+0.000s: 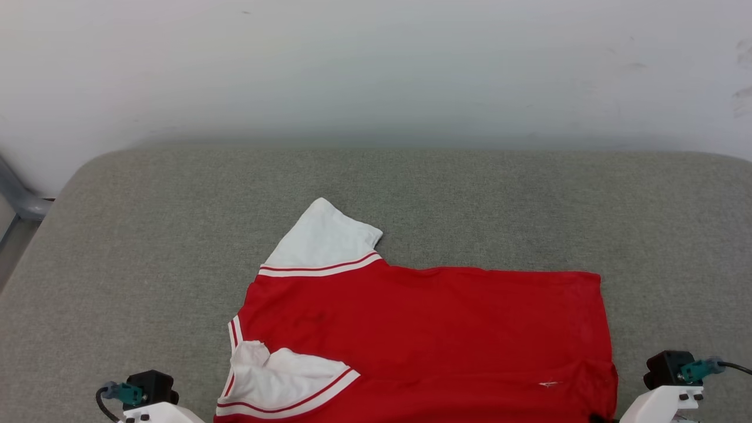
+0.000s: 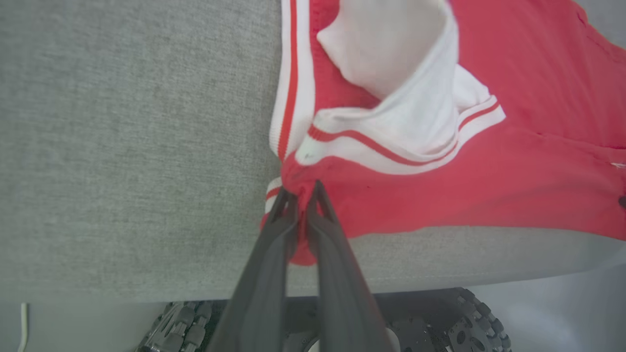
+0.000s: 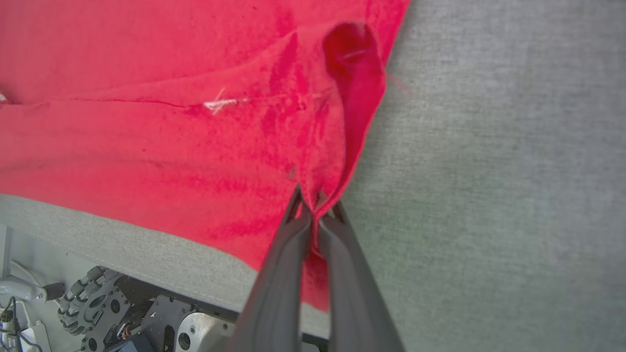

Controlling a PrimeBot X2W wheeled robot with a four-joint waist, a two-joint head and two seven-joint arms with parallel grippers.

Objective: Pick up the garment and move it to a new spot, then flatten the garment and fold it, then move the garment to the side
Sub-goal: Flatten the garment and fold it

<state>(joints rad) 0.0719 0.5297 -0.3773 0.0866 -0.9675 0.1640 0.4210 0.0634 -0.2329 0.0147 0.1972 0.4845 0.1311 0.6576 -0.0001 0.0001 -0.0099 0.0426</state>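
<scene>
The garment (image 1: 423, 335), a red jersey with white sleeves and red-white striped trim, lies spread on the grey cushioned surface (image 1: 147, 235), its near edge just short of the front rim. One white sleeve (image 1: 326, 238) points away from me; the other (image 1: 282, 376) is folded onto the red body. In the left wrist view my left gripper (image 2: 301, 193) is shut on the garment (image 2: 489, 171) at its near corner by the striped trim. In the right wrist view my right gripper (image 3: 315, 198) is shut on a pinched fold of the garment (image 3: 146, 146) at its other near corner. Any lettering is hidden.
A pale wall (image 1: 376, 64) rises behind the grey surface. A grey metal frame piece (image 1: 17, 197) shows at far left. Below the front rim, my wheeled base (image 3: 98, 303) and floor are visible. Bare cushion extends left, right and behind the garment.
</scene>
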